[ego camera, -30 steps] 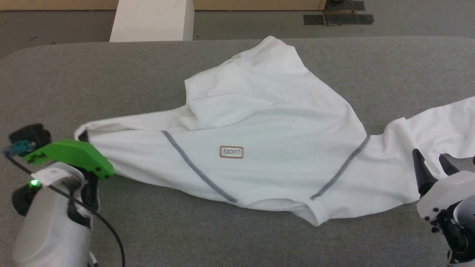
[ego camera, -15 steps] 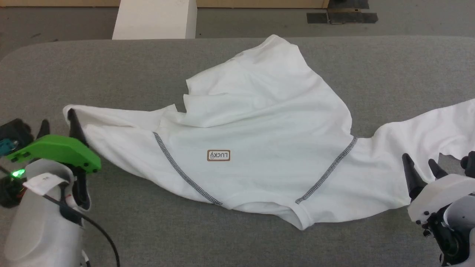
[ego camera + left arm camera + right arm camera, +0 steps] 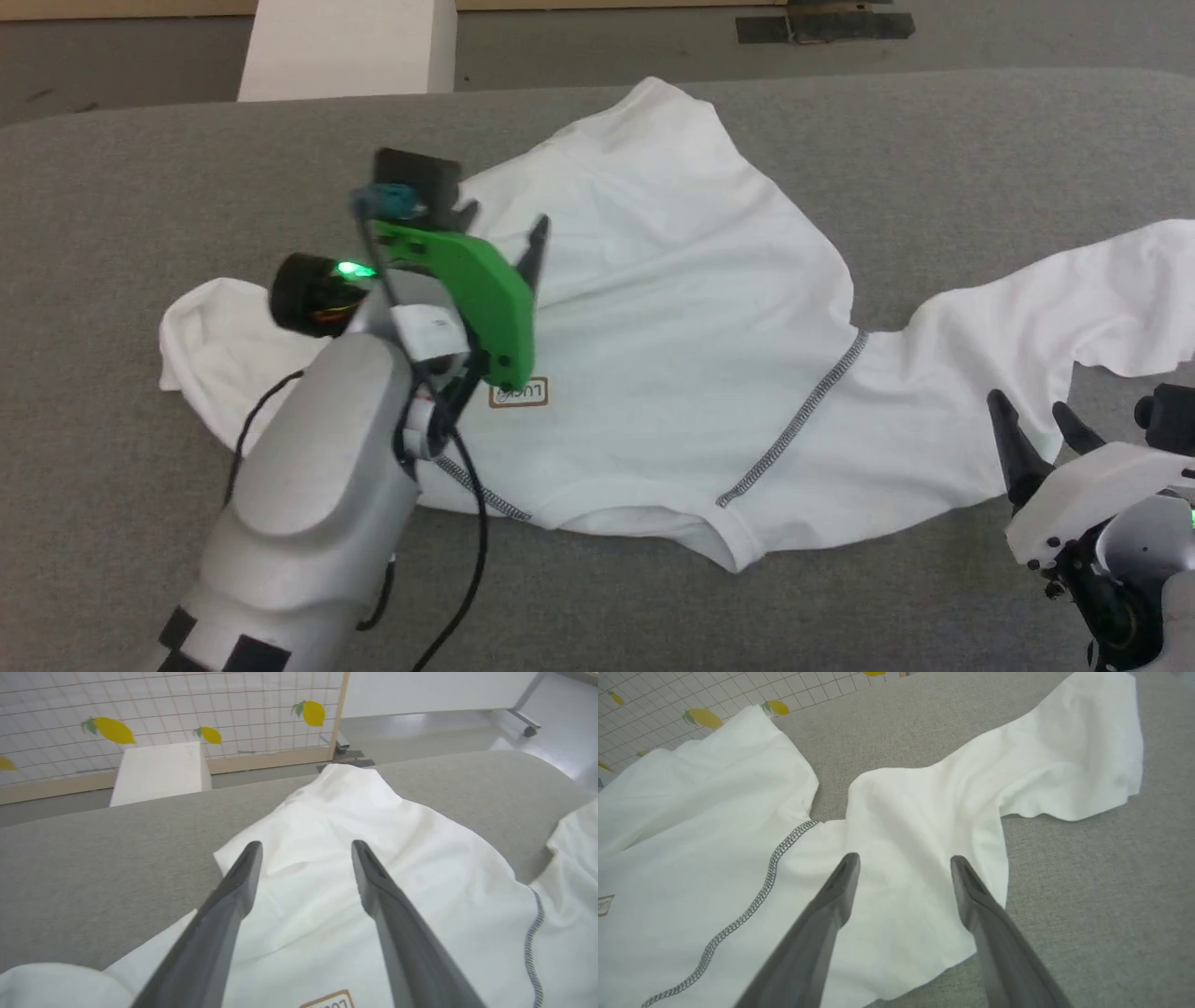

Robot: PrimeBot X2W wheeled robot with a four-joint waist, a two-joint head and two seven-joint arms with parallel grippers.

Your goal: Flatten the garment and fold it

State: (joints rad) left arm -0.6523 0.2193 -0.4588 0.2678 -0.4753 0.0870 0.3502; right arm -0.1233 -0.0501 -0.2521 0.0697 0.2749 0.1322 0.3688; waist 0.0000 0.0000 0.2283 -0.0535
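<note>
The garment (image 3: 672, 308), a white T-shirt with a dark zigzag seam (image 3: 794, 420) and a brown-bordered logo patch (image 3: 519, 394), lies spread on the grey table (image 3: 980, 168). Its left sleeve (image 3: 205, 327) sits bunched up, and its right sleeve (image 3: 1074, 289) stretches towards the right edge. My left gripper (image 3: 504, 229) hovers open above the shirt's body, near a folded-over flap. In the left wrist view the left gripper (image 3: 306, 847) has nothing between its fingers, with the garment (image 3: 420, 858) below. My right gripper (image 3: 1032, 420) stands open by the right sleeve's near edge, and the right wrist view shows the gripper (image 3: 904, 861) over the garment (image 3: 714, 826).
A rigid white box (image 3: 345, 47) stands on the floor beyond the table's far edge, with dark tape (image 3: 822, 23) on the floor to its right. A tiled wall with lemon prints (image 3: 112, 730) is behind. Bare grey table lies left, front and far right.
My left gripper opened and let go of the left sleeve, which dropped into a bunch. The left arm then swung up and right over the shirt's body. The right gripper stayed open.
</note>
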